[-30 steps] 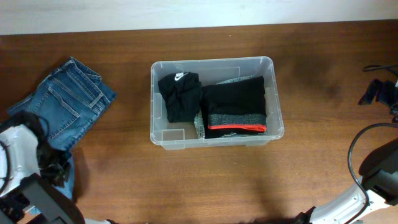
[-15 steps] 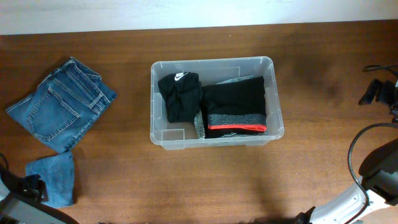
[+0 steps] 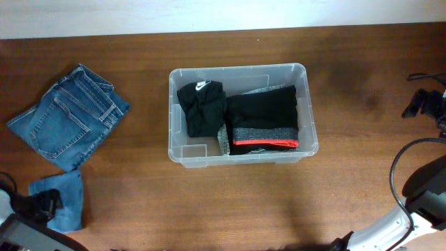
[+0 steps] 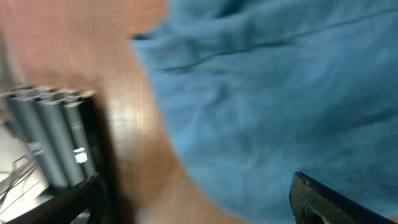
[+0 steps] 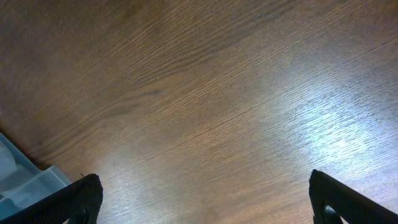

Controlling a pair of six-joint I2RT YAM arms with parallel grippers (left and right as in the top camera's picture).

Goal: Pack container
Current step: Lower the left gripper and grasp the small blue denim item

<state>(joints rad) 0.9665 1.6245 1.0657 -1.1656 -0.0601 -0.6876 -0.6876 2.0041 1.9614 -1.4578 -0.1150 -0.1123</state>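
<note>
A brown wooden table [image 3: 362, 181] fills the view. The container [image 3: 237, 68] stands in its middle and holds a black folded garment [image 3: 202, 106] and a black garment with a red band [image 3: 263, 118]. To the left lie jeans [image 3: 66, 122] and a small blue cloth [image 3: 66, 199]. The left gripper [image 4: 199, 205] is above this cloth with its jaws wide apart. The right gripper [image 5: 205, 205] is over the wood near a container corner, its jaws also wide apart.

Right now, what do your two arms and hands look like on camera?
Both hands have plain black fingers, the left hand blurred, the right hand sharp; no markings visible. Overhead, the right arm is a black housing on a white link, with a thin black cable looping beside it. The left arm shows black and white parts.
</note>
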